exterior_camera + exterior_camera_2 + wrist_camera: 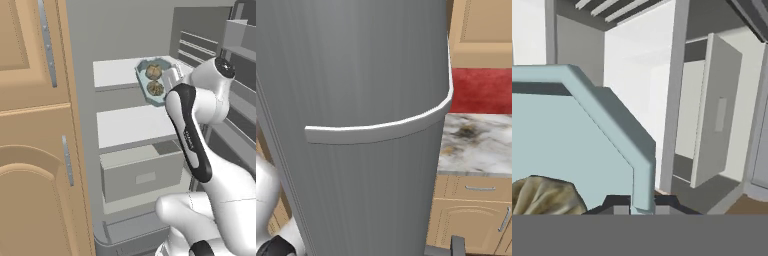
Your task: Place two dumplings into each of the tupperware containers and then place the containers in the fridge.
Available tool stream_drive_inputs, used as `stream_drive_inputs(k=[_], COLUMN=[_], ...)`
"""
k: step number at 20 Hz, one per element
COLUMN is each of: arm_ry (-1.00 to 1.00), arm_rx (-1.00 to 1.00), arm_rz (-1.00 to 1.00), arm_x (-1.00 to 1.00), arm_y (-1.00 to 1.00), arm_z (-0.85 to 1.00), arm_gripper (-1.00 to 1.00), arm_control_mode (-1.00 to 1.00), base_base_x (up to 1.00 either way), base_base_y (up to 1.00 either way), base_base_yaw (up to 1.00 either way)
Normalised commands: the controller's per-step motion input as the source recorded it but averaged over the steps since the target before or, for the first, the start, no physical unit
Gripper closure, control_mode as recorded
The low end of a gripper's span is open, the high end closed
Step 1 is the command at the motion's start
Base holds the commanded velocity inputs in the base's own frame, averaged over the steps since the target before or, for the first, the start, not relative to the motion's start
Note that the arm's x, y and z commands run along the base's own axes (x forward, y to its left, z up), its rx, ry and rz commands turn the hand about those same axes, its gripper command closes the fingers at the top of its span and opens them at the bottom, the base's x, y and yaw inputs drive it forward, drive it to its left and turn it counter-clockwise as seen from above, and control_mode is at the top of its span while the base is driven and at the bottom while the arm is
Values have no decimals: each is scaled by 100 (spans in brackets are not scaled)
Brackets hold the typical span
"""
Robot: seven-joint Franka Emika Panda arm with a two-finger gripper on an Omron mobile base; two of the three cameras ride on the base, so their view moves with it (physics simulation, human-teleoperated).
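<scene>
The small light blue tupperware container [140, 75] is at the right end of the open fridge's top white shelf [115, 73]. It tips toward the camera. Two dumplings [153, 73] [155, 89] lie inside it. My gripper [171, 76] is shut on its right rim. I cannot tell whether the box rests on the shelf. In the hand view the blue rim [612, 107] runs down between my gripper's [642, 207] dark fingertips [619, 205], and one dumpling [544, 196] shows at the lower left.
Below the top shelf are a second white shelf [131, 125] and a grey drawer [142, 172]. A tan wooden cabinet [35, 150] stands to the left. The fridge's grey door [356, 65] with its curved handle [381, 130] stands open on the right, beside a marble counter [476, 145].
</scene>
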Motion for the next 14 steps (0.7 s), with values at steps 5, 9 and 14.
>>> stream_drive_inputs(k=[5, 9, 14], arm_ry=[-3, 0, 0], arm_rx=[0, 0, 0], arm_rz=[0, 0, 0], arm_x=[53, 64, 78], arm_y=[0, 0, 0], arm_z=[28, 13, 0], arm_gripper=[100, 100, 100], arm_control_mode=[-100, -100, -100], base_base_x=[0, 0, 0], base_base_y=[0, 0, 0], base_base_yaw=[0, 0, 0])
